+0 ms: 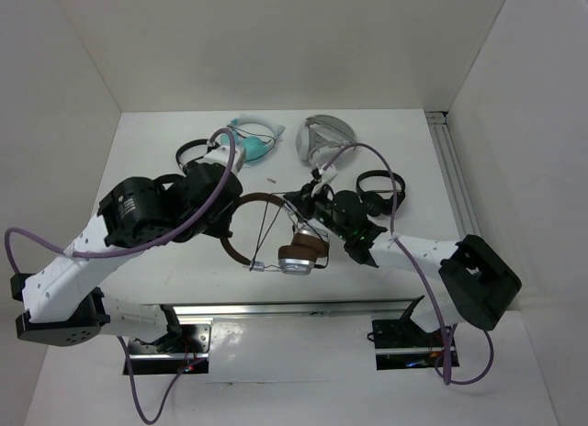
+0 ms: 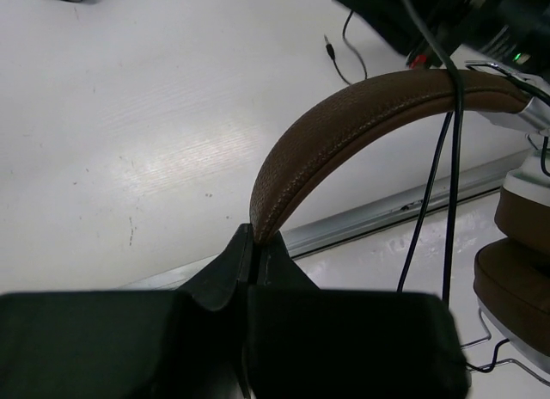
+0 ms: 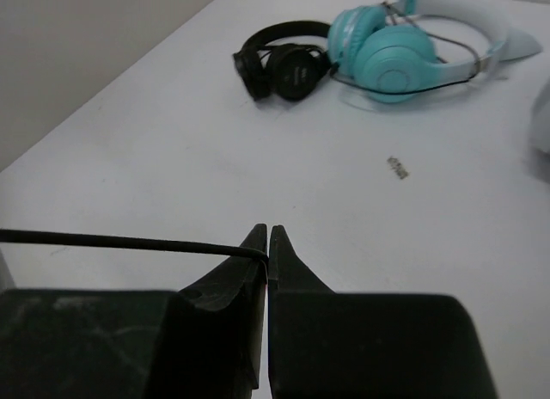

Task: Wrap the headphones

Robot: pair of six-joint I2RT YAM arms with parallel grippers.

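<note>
Left gripper (image 2: 254, 254), pinching the brown headband (image 2: 344, 124) at 9 o'clock, should hold firm while right gripper (image 3: 267, 244), pinching the black cable (image 3: 112, 240), winds it taut.

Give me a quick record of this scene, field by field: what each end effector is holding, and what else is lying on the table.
left end effector: shut on the brown headband of the headphones
right end effector: shut on the thin black cable
cable state: two strands draped over the headband
other items: teal headphones, small black headphones
</note>
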